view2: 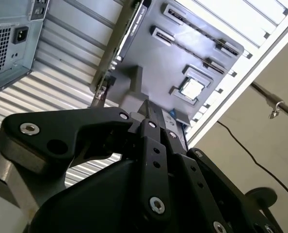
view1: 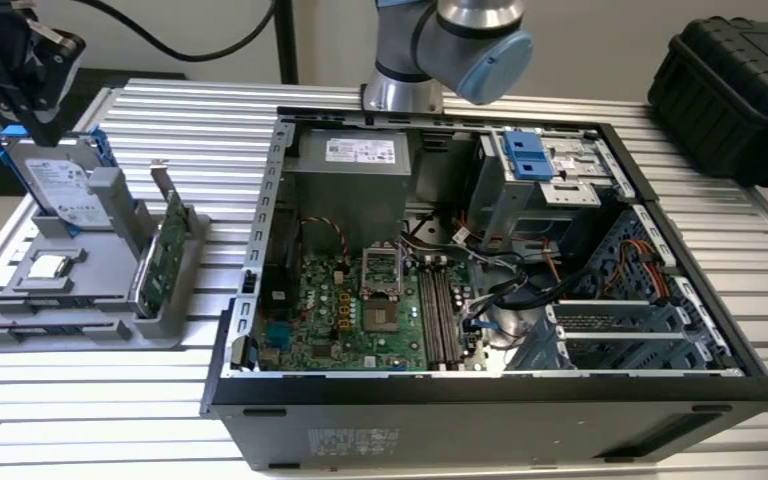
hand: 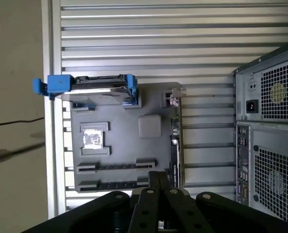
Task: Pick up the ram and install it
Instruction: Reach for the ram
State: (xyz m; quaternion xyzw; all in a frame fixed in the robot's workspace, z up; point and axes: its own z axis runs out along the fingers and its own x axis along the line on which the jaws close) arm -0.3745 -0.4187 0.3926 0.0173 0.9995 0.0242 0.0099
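My gripper (view1: 41, 128) hangs at the exterior view's far left, above the back end of a grey parts holder (view1: 91, 300). In both wrist views its black fingers (hand: 159, 177) (view2: 151, 110) are pressed together, shut, with nothing visible between them. They point down at the holder (hand: 120, 145), whose two long slots (hand: 115, 166) look dark. The ram is in those slots. The open computer case (view1: 491, 385) lies to the exterior view's right, with its green motherboard (view1: 344, 310) and long memory slots (view1: 435, 310) facing up.
On the holder stand a silver drive with blue rails (view1: 57, 185) (hand: 98, 85), a green card with a metal bracket (view1: 157, 260) and a small square chip (view1: 48, 267) (hand: 93, 137). The arm's base (view1: 404, 90) stands behind the case. A black hard case (view1: 744, 90) sits at the back right.
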